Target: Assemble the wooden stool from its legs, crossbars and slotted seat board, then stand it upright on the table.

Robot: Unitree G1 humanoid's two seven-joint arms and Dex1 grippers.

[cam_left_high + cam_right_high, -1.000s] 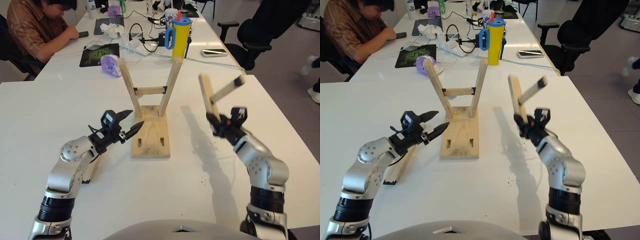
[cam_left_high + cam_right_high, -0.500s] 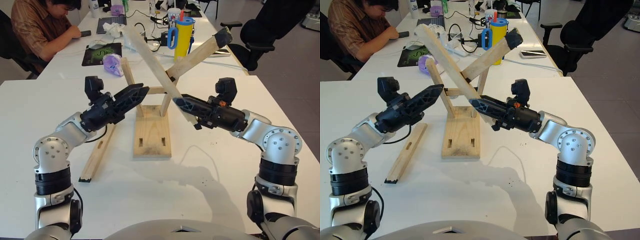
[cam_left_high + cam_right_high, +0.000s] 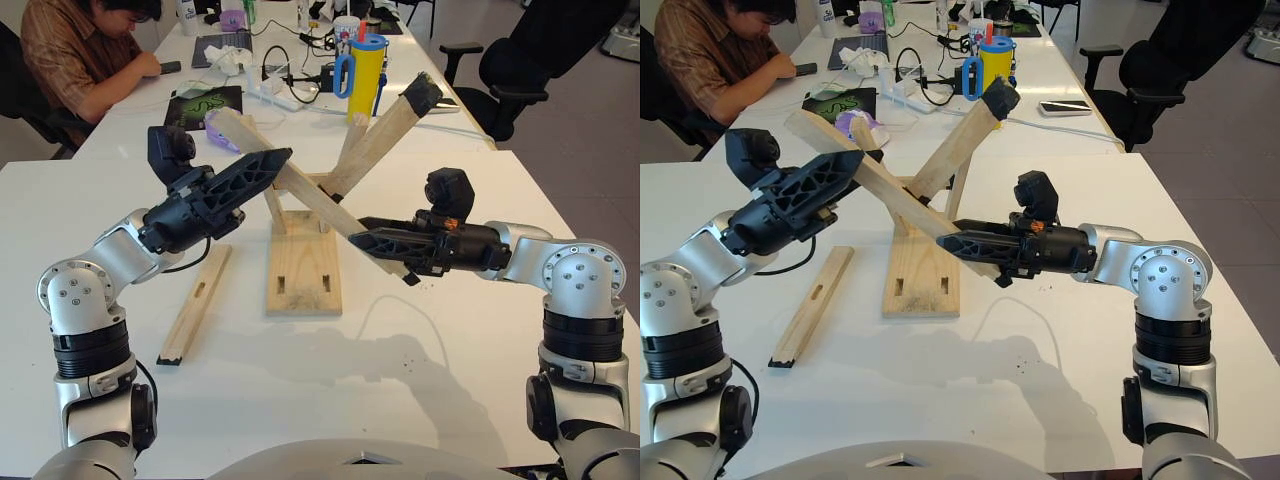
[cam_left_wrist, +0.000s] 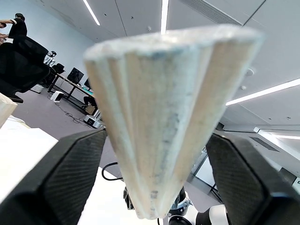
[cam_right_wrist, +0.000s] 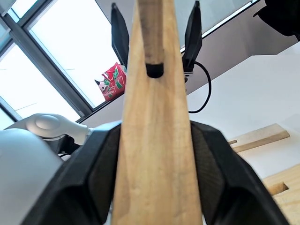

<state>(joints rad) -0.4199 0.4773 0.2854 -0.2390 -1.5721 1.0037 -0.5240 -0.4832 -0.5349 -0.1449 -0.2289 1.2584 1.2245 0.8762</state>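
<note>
Tilted lower now, the square pale-wood leg [image 3: 310,196] sits clamped between left hand [image 3: 266,166] and right hand [image 3: 358,238].

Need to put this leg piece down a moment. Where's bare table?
Widest bare table lies nearest the robot, in front of the seat board and the loose leg. Another patch runs right of the board, below the right gripper. Crowded: over the board, where its standing legs cross the held leg piece.

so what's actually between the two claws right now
The wooden leg both hold: it runs from the left claw down to the right claw, with a shorter bar branching up midway. Clear in the left eye view.
</note>
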